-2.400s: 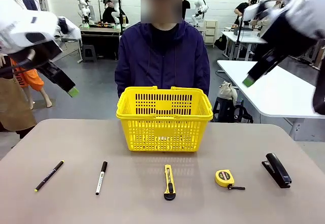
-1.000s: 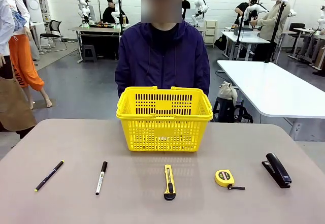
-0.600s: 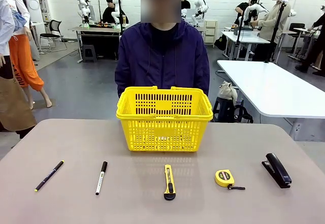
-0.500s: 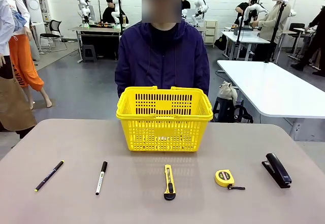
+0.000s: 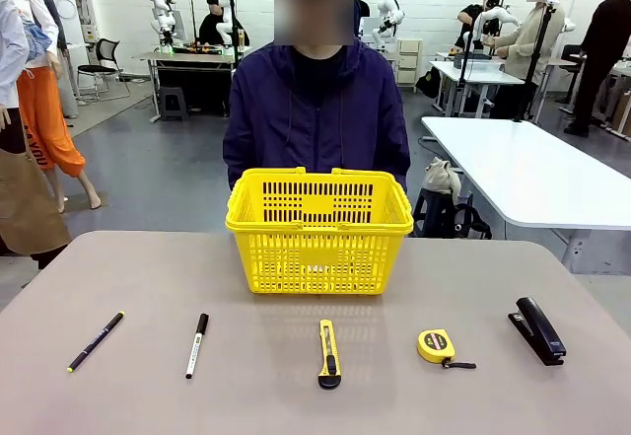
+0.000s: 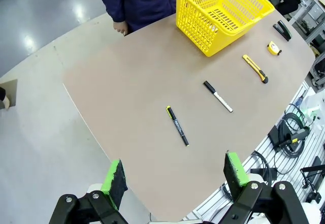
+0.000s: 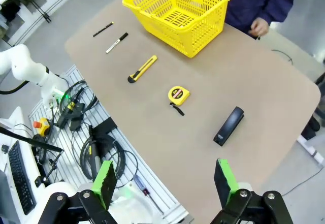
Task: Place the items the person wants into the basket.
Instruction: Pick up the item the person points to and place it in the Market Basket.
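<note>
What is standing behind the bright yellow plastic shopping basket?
A person in a dark navy zipped hooded jacket stands behind the yellow plastic basket, at the far edge of the beige table. From the front, the basket covers the jacket's lower part.

A bright yellow slotted plastic shopping basket (image 5: pixel 317 253) stands upright before a person in a dark navy zipped jacket (image 5: pixel 315 119). Nearer the camera, a white black-capped marker (image 5: pixel 196 347) lies left and a round yellow tape measure (image 5: pixel 435 345) lies right.

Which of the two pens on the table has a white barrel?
The black-capped marker nearer the yellow plastic basket; the thin pen is black, yellow-tipped.
</note>
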You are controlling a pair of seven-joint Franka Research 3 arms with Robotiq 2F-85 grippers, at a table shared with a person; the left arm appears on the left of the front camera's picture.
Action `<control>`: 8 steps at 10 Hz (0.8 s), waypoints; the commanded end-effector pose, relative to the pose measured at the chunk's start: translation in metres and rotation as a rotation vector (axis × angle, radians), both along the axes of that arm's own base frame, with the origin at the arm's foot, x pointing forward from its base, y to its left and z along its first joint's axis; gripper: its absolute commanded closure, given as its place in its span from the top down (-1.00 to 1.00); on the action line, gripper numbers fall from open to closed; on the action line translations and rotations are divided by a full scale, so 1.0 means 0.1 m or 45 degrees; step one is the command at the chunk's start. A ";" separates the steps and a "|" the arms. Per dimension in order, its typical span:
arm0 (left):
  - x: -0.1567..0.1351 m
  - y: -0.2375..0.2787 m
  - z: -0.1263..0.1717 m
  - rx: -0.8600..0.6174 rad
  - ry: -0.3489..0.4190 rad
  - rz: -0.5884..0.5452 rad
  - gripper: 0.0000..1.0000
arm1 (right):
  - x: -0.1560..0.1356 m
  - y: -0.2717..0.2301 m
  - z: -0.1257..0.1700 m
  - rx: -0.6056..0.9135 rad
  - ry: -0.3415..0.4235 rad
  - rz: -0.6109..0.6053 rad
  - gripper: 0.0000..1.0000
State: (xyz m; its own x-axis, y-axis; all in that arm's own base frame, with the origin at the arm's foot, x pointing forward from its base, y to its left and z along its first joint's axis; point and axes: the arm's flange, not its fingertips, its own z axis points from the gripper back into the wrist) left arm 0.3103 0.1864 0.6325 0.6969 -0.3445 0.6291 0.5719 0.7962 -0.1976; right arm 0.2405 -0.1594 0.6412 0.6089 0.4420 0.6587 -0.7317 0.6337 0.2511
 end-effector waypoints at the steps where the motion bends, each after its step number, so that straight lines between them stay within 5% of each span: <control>1: -0.01 0.00 0.01 -0.011 -0.007 -0.009 1.00 | -0.02 0.01 0.00 0.009 -0.013 0.019 1.00; 8: -0.01 0.00 0.01 -0.011 -0.007 -0.009 1.00 | -0.02 0.01 0.00 0.009 -0.013 0.019 1.00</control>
State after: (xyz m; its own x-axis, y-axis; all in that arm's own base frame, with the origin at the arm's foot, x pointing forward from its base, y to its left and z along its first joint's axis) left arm 0.3105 0.1862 0.6325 0.6970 -0.3447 0.6287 0.5720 0.7961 -0.1977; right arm 0.2405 -0.1594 0.6412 0.6086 0.4422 0.6588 -0.7319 0.6336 0.2509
